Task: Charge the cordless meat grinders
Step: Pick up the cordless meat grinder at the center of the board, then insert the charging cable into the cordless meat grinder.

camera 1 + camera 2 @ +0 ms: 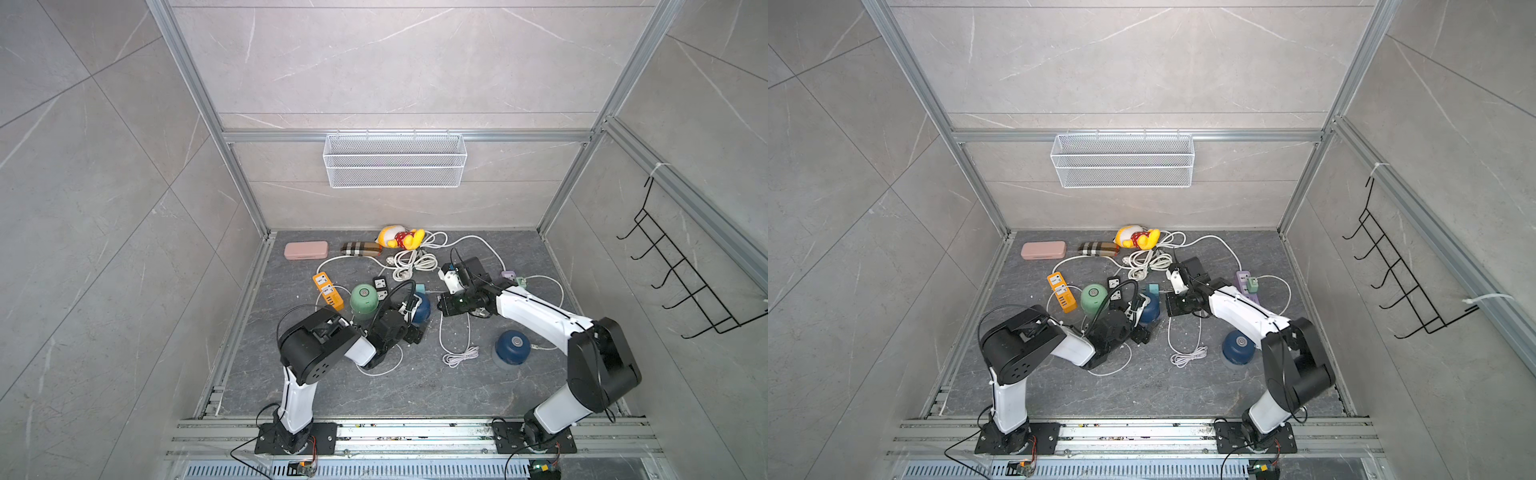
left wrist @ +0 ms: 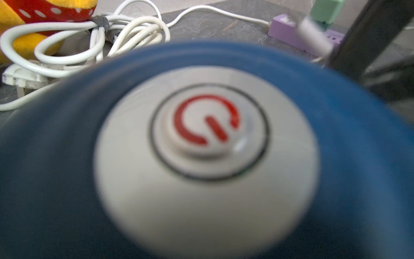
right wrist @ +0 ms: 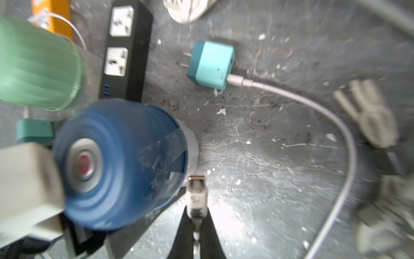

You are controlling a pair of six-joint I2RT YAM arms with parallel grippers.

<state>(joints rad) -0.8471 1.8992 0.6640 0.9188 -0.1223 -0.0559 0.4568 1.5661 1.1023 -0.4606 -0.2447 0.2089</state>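
both wrist views, plug (image 3: 196, 195) pinched in right fingers (image 3: 183, 233)

Both top views: high above the near edge of the bench (image 1: 374, 395), looking steeply down toward the back wall, nearly equal, with the whole bench and both arms in frame. Left wrist view: very close on a dark blue grinder (image 2: 67, 179), facing across to the coiled white cable (image 2: 89, 40) and purple power strip (image 2: 291, 35). Right wrist view: close, looking down past the right hand (image 3: 196, 215) and its white USB plug (image 3: 196, 190) onto that grinder, the mint green grinder (image 3: 38, 65) and the black power strip (image 3: 140, 51), which the top views share.
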